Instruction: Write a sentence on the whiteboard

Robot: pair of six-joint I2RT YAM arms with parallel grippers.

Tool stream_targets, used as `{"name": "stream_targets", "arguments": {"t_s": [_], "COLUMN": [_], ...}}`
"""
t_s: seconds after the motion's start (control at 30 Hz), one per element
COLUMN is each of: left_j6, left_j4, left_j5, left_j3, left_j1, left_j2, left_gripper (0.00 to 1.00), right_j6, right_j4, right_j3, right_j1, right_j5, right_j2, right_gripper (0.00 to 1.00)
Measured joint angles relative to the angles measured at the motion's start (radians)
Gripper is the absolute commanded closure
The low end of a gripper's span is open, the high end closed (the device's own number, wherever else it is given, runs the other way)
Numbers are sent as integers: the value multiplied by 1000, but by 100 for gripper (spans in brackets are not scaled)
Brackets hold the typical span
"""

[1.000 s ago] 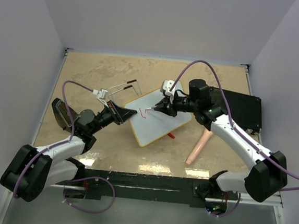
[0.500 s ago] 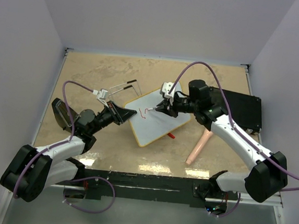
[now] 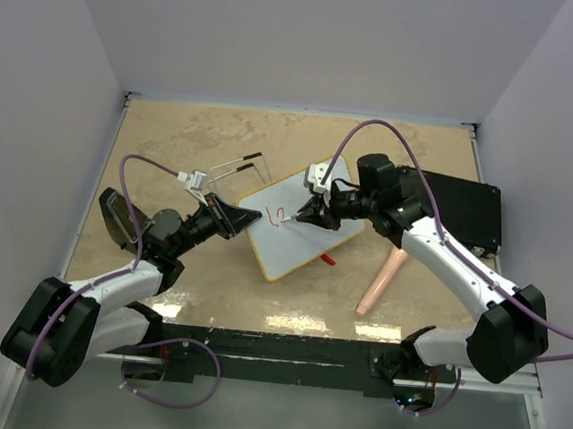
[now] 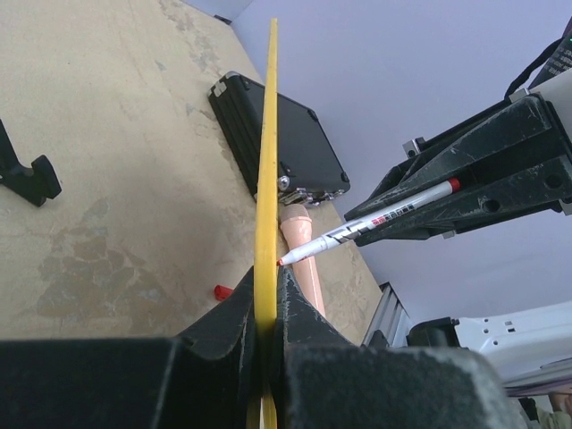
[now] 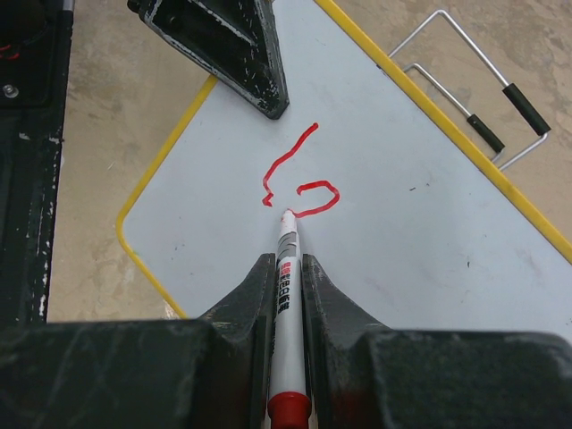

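Note:
The whiteboard [image 3: 310,232] with its yellow rim lies tilted at the table's middle. My left gripper [image 3: 241,218] is shut on its left edge; in the left wrist view the rim [image 4: 266,161] runs edge-on between the jaws [image 4: 265,290]. My right gripper [image 3: 307,213] is shut on a white marker with a red end [image 5: 287,304], and its tip touches the board face [image 5: 420,232]. The sentence [image 5: 299,174] is only two red strokes, an "l" and a partly drawn "o", also seen from above [image 3: 278,215].
A black case [image 3: 460,210] lies at the right, also in the left wrist view [image 4: 277,143]. A pink tube [image 3: 381,278] lies right of the board, and a small red cap [image 3: 329,260] beside the board's lower edge. A wire stand with black tips [image 3: 239,165] sits behind the board [image 5: 465,98].
The marker tip has moved down the board, adding a second looped red stroke beside the first. The left gripper and board have not moved.

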State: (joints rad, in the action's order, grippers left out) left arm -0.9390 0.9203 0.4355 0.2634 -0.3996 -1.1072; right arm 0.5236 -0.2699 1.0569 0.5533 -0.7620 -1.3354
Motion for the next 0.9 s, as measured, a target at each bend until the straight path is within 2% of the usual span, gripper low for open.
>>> {"name": "stream_targets", "arguments": {"t_s": [0.6,0.9], "left_j6": [0,2], "left_j4": [21,21], "left_j5": [7,7], "left_j3": [0,0], "left_j1": [0,1], "left_j2": [-8,-8], "left_gripper": [100,100], "right_j6": [-27,-37], "right_j4": [5,16], "right_j3": [75,59], "right_j1": [-6,-117], "right_j5": [-27,-90], "right_j2": [-37,63], "right_gripper": [100,100]}}
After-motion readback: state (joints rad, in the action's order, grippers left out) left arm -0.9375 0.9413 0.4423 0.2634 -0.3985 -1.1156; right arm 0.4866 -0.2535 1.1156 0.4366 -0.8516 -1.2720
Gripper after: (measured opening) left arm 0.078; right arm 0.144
